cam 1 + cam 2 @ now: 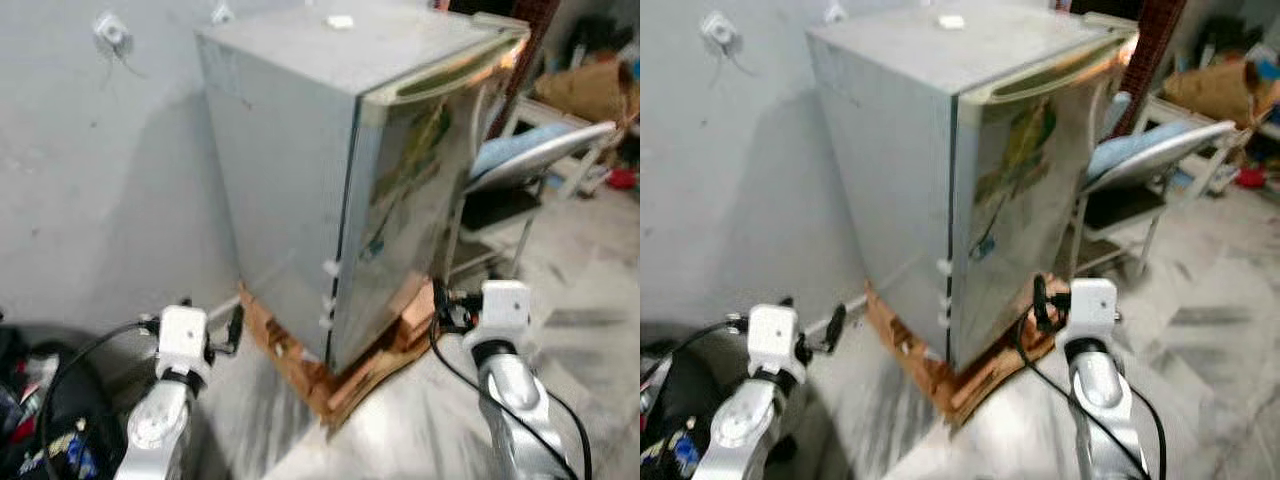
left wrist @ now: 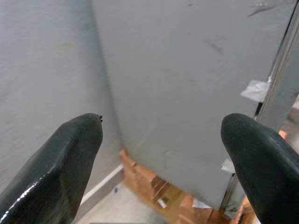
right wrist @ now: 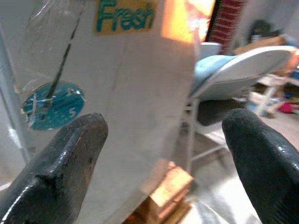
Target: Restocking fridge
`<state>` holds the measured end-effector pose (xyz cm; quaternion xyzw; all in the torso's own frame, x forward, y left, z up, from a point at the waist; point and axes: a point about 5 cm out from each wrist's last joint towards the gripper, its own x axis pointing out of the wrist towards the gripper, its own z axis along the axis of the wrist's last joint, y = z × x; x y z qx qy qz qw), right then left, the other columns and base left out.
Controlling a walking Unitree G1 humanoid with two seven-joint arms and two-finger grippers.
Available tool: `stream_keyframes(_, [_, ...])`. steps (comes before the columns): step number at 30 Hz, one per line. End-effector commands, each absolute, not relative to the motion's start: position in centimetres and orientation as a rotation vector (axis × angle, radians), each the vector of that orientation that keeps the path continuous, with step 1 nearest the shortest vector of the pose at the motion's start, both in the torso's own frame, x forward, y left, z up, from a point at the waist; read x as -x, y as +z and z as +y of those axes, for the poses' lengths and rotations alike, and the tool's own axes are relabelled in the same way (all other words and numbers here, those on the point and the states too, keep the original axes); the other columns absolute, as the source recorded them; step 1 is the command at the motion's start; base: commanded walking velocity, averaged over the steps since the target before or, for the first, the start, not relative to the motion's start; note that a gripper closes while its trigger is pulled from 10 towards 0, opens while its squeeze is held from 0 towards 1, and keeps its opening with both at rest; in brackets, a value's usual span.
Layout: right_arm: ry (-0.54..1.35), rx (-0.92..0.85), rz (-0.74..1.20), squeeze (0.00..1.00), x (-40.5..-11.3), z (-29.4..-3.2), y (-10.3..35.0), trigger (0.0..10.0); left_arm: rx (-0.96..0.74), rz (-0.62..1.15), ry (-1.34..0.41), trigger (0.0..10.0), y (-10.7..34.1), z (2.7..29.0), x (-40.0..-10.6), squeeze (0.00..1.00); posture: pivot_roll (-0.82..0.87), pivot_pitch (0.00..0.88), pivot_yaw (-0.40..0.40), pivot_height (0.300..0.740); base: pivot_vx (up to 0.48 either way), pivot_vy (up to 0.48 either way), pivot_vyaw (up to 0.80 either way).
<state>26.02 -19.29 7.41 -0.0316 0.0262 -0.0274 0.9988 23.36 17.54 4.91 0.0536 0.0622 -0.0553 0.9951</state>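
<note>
A small grey fridge point(image 1: 290, 180) stands shut on a low wooden pallet point(image 1: 330, 375) against the wall, its shiny door point(image 1: 415, 200) turned to the right. My left gripper point(image 1: 233, 330) is held out low, short of the fridge's grey side point(image 2: 187, 93), open with nothing between its fingers point(image 2: 60, 168). My right gripper point(image 1: 442, 305) is close in front of the door's lower corner, open and empty too. In the right wrist view the door point(image 3: 117, 93) with its "Fresh" sticker point(image 3: 125, 16) lies just ahead of the fingers point(image 3: 56, 172).
A folding chair point(image 1: 530, 160) with a pale blue seat stands right of the fridge. Cardboard and clutter point(image 1: 590, 90) lie at the far right. A dark bag point(image 1: 40, 400) sits on the floor at my left. A grey wall point(image 1: 90, 170) runs behind.
</note>
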Motion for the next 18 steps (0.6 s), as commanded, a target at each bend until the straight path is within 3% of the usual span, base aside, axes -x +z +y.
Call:
stream_keyframes(1, [-0.067,0.07,0.057,0.0,-25.99,-19.48,7.4,10.0,-0.114,0.117,-0.111,10.0,5.19,17.64,-23.51,0.0,0.01,0.0,-0.035,0.74,0.0,0.0,-0.8])
stream_keyframes(18, [-0.07,0.072,0.053,0.0,-26.01,-19.47,7.46,10.0,-0.113,0.108,-0.135,10.0,5.39,17.21,-23.82,0.0,0.01,0.0,-0.031,0.74,0.0,0.0,-0.8])
